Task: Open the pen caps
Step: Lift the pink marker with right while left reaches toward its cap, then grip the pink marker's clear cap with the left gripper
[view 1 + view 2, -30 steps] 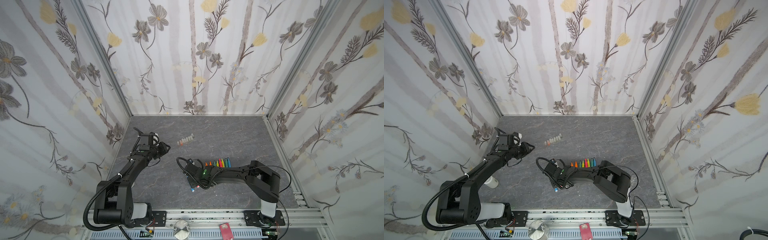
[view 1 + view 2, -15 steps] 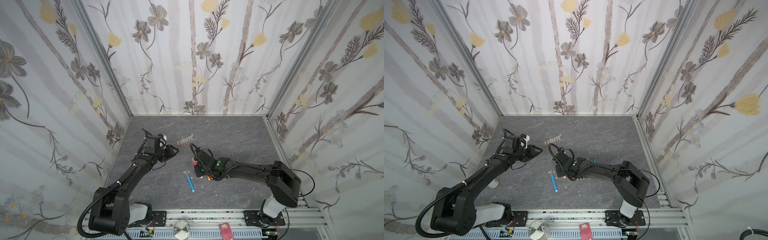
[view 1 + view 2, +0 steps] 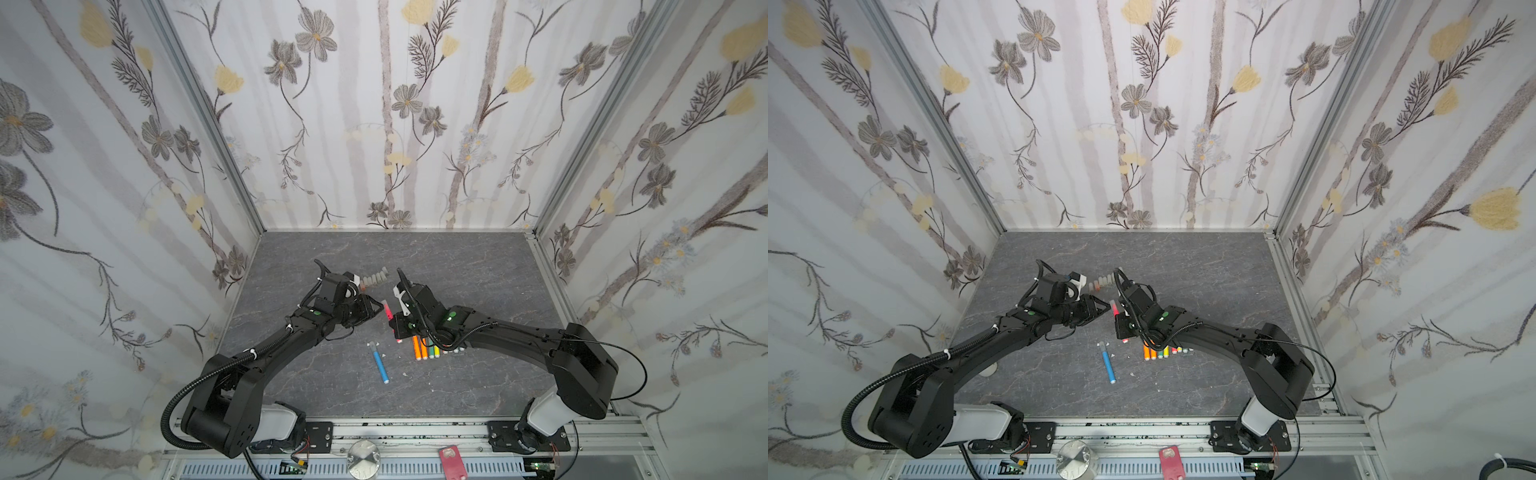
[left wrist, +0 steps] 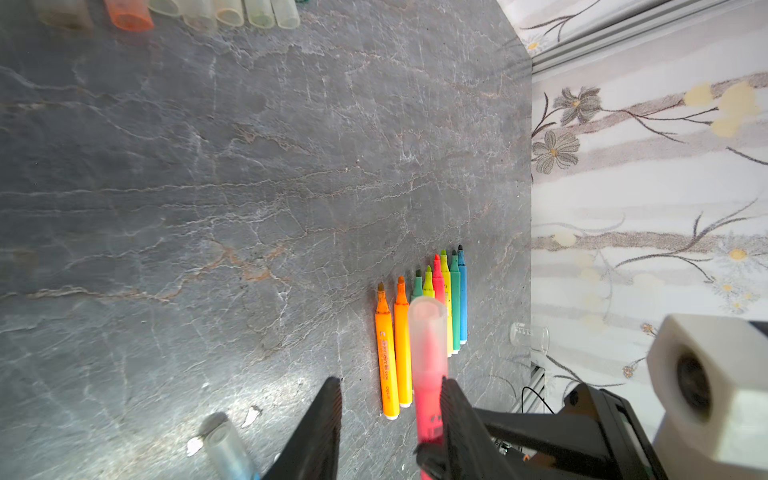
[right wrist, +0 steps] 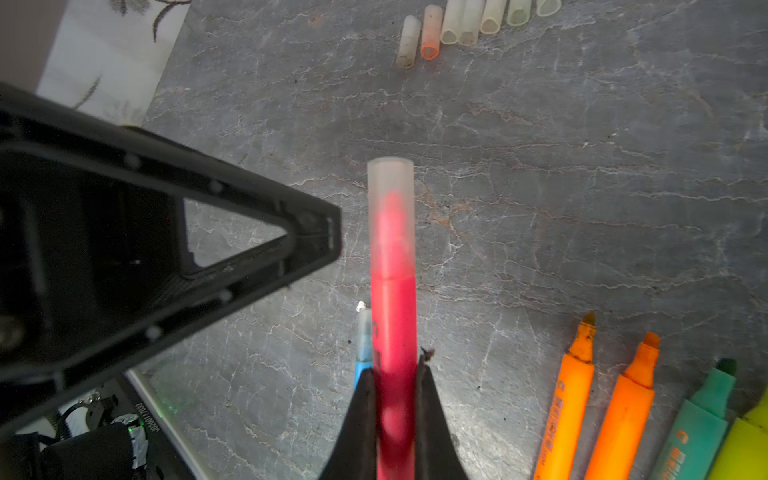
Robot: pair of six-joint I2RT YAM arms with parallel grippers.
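Note:
My right gripper [image 5: 395,374] is shut on the barrel of a pink pen [image 5: 394,316], which it holds above the grey floor [image 3: 457,282]. The pen's translucent cap [image 5: 390,208] is on it. My left gripper [image 4: 390,395] stands open at that capped end [image 4: 428,332], which lies close beside one finger [image 4: 455,407]; both top views show the two tips meeting mid-floor [image 3: 381,309] [image 3: 1106,309]. A blue pen [image 3: 379,361] with its cap [image 3: 373,345] on lies loose in front. Several uncapped pens [image 3: 428,351] lie in a row under the right arm. Several loose pen caps [image 3: 374,279] form a row behind.
Flowered walls close in the floor on three sides. An aluminium rail [image 3: 415,428] runs along the front edge with both arm bases on it. A small clear beaker [image 4: 530,336] lies near the right wall. White flecks [image 3: 405,374] dot the floor near the blue pen.
My right gripper has risen from the front floor and moved back with the pink pen, leaving the blue pen lying there. My left gripper has swung right towards it and opened wider.

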